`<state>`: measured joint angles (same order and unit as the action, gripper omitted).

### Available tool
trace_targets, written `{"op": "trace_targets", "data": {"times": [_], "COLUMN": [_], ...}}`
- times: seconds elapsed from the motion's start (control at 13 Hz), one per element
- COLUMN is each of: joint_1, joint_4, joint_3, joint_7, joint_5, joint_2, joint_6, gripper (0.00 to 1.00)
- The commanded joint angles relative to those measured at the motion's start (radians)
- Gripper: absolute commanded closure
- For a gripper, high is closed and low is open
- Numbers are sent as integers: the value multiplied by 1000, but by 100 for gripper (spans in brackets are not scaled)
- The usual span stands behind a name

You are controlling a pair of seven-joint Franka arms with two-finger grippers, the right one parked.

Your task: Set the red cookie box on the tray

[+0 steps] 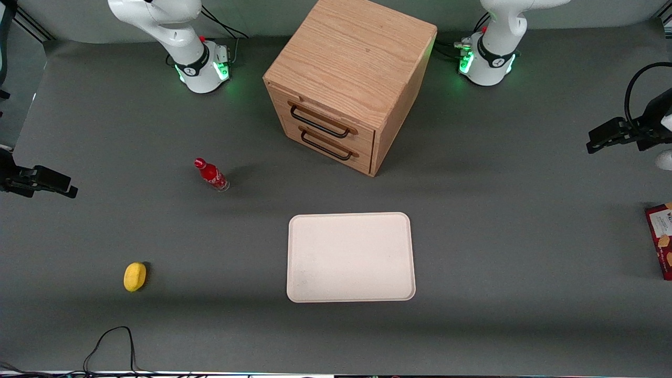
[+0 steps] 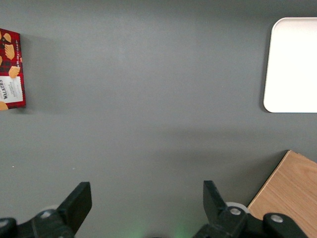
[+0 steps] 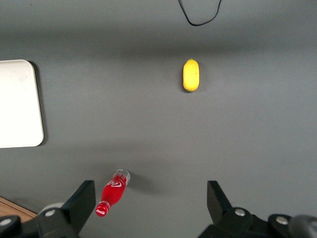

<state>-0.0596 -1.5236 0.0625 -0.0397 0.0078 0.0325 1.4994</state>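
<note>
Gripper (image 2: 143, 208) held above bare surface (image 2: 148, 99), fingers (image 2: 79, 201) spread wide and grasping nothing, red cookie box (image 1: 662, 239) laid flat toward the working arm's end, well apart from tray (image 1: 350, 257), wooden drawer cabinet (image 1: 346, 84) noted nearby.

Pincer (image 2: 143, 208) above table, cookie box (image 2: 11, 69) near.

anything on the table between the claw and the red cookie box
Nothing: in the left wrist view only bare grey tabletop separates the open claw from the long dark-red cardboard cookie box.
</note>
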Motion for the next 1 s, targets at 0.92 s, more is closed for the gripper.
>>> {"op": "trace_targets", "data": {"times": [0.92], "joint_1": [-245], "joint_4": [290], "joint_3": [-15], "joint_7": [211], "joint_5": [-3], "joint_2": [275], "joint_6": [-8], "gripper": [0]}}
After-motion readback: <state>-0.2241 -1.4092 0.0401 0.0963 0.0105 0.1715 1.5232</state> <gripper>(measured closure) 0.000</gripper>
